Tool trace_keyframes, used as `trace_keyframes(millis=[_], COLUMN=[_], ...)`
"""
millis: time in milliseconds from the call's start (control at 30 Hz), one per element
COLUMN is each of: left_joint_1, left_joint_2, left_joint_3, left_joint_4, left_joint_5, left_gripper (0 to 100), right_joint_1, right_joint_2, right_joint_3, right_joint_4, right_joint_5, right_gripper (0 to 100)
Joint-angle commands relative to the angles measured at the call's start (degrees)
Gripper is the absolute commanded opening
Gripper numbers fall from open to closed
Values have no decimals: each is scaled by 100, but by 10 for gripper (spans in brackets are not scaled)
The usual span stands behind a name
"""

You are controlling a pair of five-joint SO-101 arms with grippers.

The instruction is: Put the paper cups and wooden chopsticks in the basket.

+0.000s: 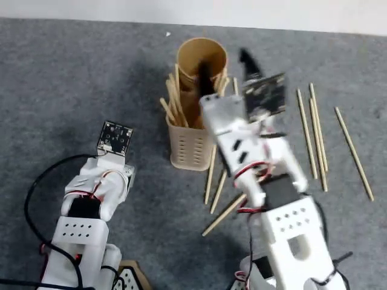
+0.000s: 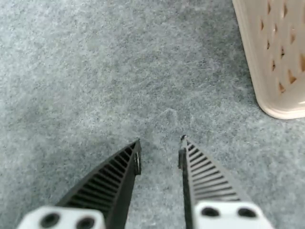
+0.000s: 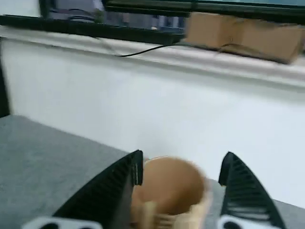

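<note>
A brown paper cup (image 1: 188, 53) stands upright in the beige basket (image 1: 190, 148), among several wooden chopsticks (image 1: 172, 103) that lean in it. My right gripper (image 1: 225, 63) hangs over the basket, open, its dark fingers on either side of the cup's right rim, above it. In the right wrist view the cup (image 3: 171, 186) sits between the spread fingers of the right gripper (image 3: 183, 157), with a gap on one side. More chopsticks lie loose on the carpet to the right (image 1: 314, 133) and in front of the basket (image 1: 221, 199). My left gripper (image 2: 159, 140) is open over bare carpet, left of the basket (image 2: 276, 57).
Grey carpet covers the table. The left arm (image 1: 97, 187) rests at the front left with a black cable looping beside it. A white wall runs along the far edge. One chopstick (image 1: 354, 154) lies alone at the far right.
</note>
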Motion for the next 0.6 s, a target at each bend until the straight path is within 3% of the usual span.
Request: trace_keyframes(millis=[0,167,267,400,567], left_joint_1=[57,57,57,57,57], left_joint_2=[-48,-48,-48,-48,-48], left_joint_3=[-31,-31,-31,-31,-22], left_joint_4=[-114,-114,-114,-114,-114], left_joint_5=[26,26,26,26,26], left_gripper=[147,147,147,147,147], right_joint_1=[646,2035,2941,3697,4136], right_joint_2=[-101,215,1077,2659,4567], right_joint_3=[-1499,-3002,-3073,-2976,-2958], right_joint_4=[1200,3354,4084,4242,3468], right_joint_5=[132,1204,2101,2901,3297], right_gripper=[265,265,265,265,264])
